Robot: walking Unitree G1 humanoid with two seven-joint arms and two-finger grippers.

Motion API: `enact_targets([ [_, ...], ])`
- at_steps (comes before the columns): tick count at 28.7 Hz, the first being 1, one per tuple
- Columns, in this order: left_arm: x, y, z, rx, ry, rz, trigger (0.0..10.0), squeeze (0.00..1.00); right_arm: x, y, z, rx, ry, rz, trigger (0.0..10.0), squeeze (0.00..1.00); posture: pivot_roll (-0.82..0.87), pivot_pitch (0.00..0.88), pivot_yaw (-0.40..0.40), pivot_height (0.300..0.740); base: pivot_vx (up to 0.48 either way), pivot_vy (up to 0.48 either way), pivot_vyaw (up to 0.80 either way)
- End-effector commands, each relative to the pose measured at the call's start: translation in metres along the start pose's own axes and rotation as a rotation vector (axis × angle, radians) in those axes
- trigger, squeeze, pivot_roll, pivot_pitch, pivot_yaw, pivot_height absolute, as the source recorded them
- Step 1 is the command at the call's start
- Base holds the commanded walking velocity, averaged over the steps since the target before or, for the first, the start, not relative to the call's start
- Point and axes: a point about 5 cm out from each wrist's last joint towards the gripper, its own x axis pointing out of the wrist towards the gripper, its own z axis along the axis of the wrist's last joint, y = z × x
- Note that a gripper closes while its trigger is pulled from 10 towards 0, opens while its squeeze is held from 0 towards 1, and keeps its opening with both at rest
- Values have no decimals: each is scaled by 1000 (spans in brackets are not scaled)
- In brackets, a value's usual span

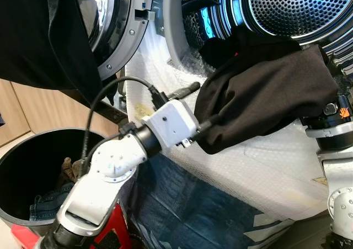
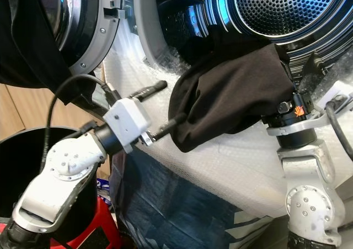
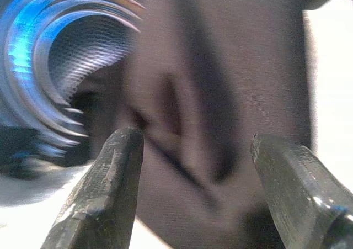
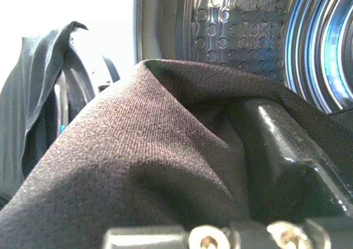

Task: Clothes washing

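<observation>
Black garment [image 1: 265, 97]: dark woven cloth, bunched, held in the right gripper at the washing machine's open port [image 1: 182, 39], in front of the perforated steel drum [image 1: 292, 6]. Second dark cloth [image 1: 49, 33] hangs over the open door [image 1: 118, 28].

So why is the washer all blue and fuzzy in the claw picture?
Left wrist view: the drum is smeared and out of focus, its metal catching blue light, and the black cloth is soft too. Left eye view: the same drum looks sharp, with blue glare on its rim.
</observation>
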Motion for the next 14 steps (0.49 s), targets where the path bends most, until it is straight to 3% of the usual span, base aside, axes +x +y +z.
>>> enact_targets([
  [1,4,-11,2,-36,-27,-75,10000,0,0,7,6,-5,-1,45,10000,0,144,0,-152,740,0,0,0],
  [4,7,-15,4,-32,-46,-103,10000,0,0,10,5,5,6,57,10000,0,142,0,-152,740,0,0,0],
  [11,16,-1,9,-23,-90,-15,10000,0,-9,17,-2,41,24,21,10000,0,138,0,-153,740,0,0,0],
  [12,17,1,8,-41,-94,9,0,0,-11,18,-3,45,27,15,10000,0,135,0,-152,740,0,0,0],
  [14,18,1,7,-63,-100,17,0,0,-12,19,-2,46,27,13,10000,0,132,0,-152,740,0,0,0],
])
